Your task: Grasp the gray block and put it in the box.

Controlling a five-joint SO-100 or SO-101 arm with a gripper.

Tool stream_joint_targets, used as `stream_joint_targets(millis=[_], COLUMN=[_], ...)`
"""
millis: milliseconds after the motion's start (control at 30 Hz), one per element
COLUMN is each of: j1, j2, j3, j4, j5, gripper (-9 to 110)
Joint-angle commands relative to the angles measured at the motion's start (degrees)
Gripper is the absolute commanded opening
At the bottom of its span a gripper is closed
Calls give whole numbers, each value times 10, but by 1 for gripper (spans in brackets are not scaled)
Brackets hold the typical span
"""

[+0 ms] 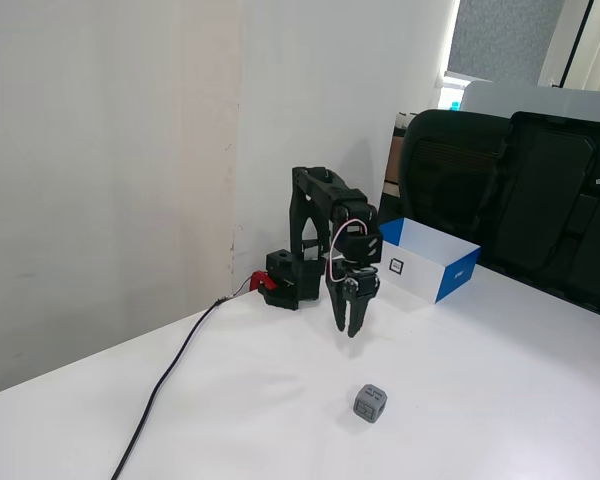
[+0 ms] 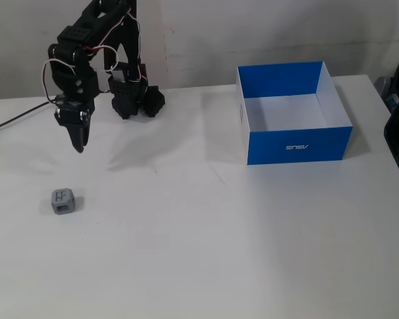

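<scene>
1. Near the back edge of the worktop (image 2: 206, 252), toward its left corner as a fixed view shows it, the claw (image 2: 78, 143) is hanging above the white surface with its tips pointing straight down; in the other fixed view the claw (image 1: 351, 322) is showing its two fingers drawn almost together, so it is closed or nearly so and gripping nothing.
2. Just forward of the claw, closer to the front edge, the gray block (image 2: 64, 202) is sitting flat on the worktop, clear of the fingertips and untouched; the other fixed view is showing the gray block (image 1: 370, 402) alone on bare surface, so nothing is crowding a descent onto it.
3. Behind the claw, the arm (image 2: 96, 33) is folding up and over from its base (image 2: 134, 98) at the back edge, which is why the claw is pointing down: that posture is suiting a top grasp, I judge.
4. Far along the back edge toward the right corner, the box (image 2: 299, 143) is standing with its open top up and its white inside empty, well apart from the block, so a long carry across the worktop is waiting.
5. From the base, a black cable (image 1: 170, 375) is trailing off toward the left edge, away from the block.
</scene>
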Motion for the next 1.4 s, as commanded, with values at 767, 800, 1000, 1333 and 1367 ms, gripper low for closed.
stream_joint_targets(millis=[767,800,1000,1333,1367], j1=[-47,-47,-56,-60,-59], j2=[-134,-142,-199,-250,-256], j3=[-203,-214,-279,-329,-334], j4=[23,26,43,49,49], j5=[-42,-45,-49,-55,-55], gripper=[42,42,41,39,39])
